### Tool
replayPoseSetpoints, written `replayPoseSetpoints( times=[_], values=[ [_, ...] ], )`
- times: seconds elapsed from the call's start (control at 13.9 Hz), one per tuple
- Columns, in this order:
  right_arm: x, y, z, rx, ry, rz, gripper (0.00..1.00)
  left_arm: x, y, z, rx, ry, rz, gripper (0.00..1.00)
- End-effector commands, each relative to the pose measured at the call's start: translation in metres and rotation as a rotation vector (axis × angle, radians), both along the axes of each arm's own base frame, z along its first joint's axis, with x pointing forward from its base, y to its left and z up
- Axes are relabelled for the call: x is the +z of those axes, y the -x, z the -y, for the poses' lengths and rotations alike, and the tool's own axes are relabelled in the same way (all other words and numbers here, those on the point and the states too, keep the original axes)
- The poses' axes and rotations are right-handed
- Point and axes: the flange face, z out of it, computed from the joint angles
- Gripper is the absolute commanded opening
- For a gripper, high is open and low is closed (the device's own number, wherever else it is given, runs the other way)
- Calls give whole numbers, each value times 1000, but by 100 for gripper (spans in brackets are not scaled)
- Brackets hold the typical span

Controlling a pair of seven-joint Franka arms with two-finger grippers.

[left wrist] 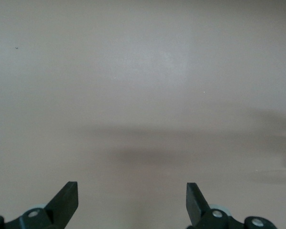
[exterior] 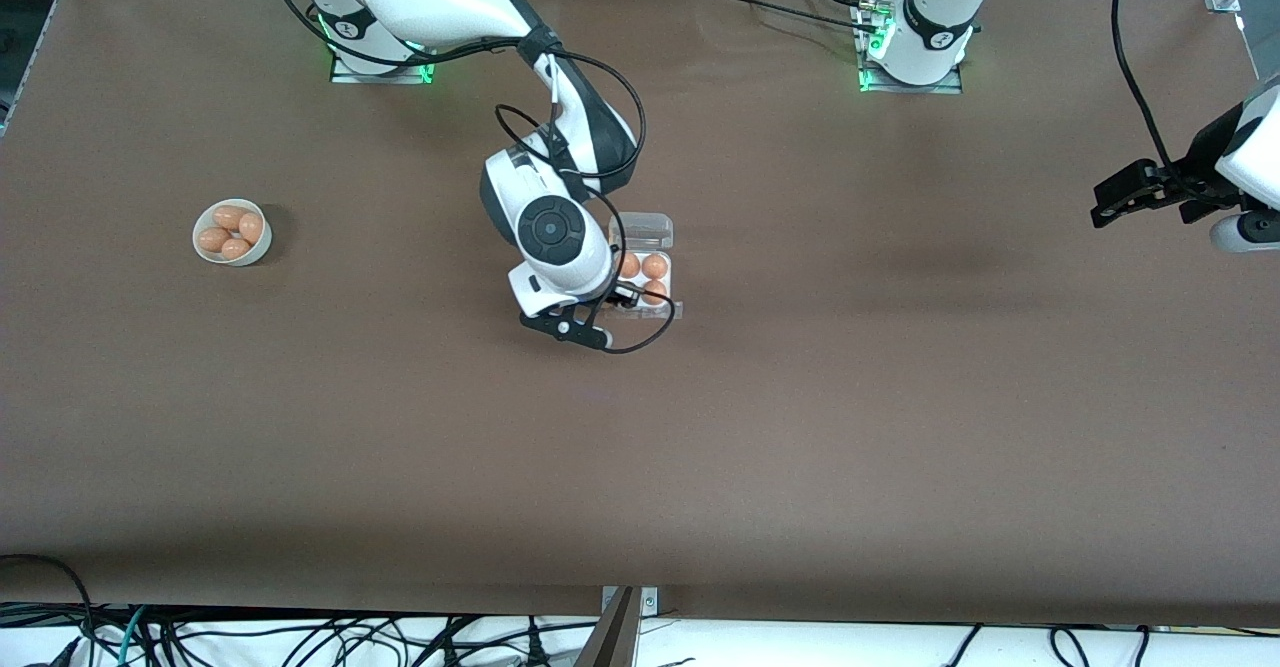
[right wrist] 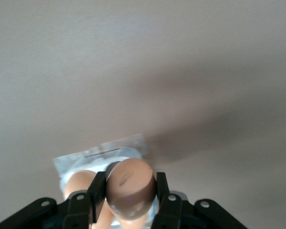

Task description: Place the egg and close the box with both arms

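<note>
The clear egg box (exterior: 646, 247) lies mid-table with its lid open, and three brown eggs show in its cells. My right gripper (exterior: 624, 297) hangs over the box's cell nearest the front camera at the right arm's end. It is shut on a brown egg (right wrist: 131, 183), held just above the box (right wrist: 101, 153). Another egg (right wrist: 78, 184) sits in the cell beside it. My left gripper (exterior: 1112, 203) is open and empty over bare table at the left arm's end, where that arm waits. Its fingers (left wrist: 67, 196) show only table between them.
A round white bowl (exterior: 204, 249) with several brown eggs stands toward the right arm's end of the table. Black cables loop around the right arm's wrist next to the box. The brown table (exterior: 800, 427) spreads wide on the camera side.
</note>
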Motion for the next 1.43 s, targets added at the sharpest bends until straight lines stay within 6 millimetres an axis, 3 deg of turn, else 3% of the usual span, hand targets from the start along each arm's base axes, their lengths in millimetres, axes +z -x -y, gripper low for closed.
replayPoseSetpoints(
  times=[0.0,1.22,1.29,1.36],
  values=[
    [-4,3,-17,-26,-45,0,38,9,-2,0,-20,-17,9,100],
    [-25,15,-20,-45,-53,-69,42,-3,-6,6,-23,-8,-15,100],
    [-28,15,-20,-46,-50,-72,57,-3,-6,6,-26,-8,-15,100],
    [-28,15,-20,-46,-47,-71,88,-3,-5,6,-29,-8,-18,100]
  ],
)
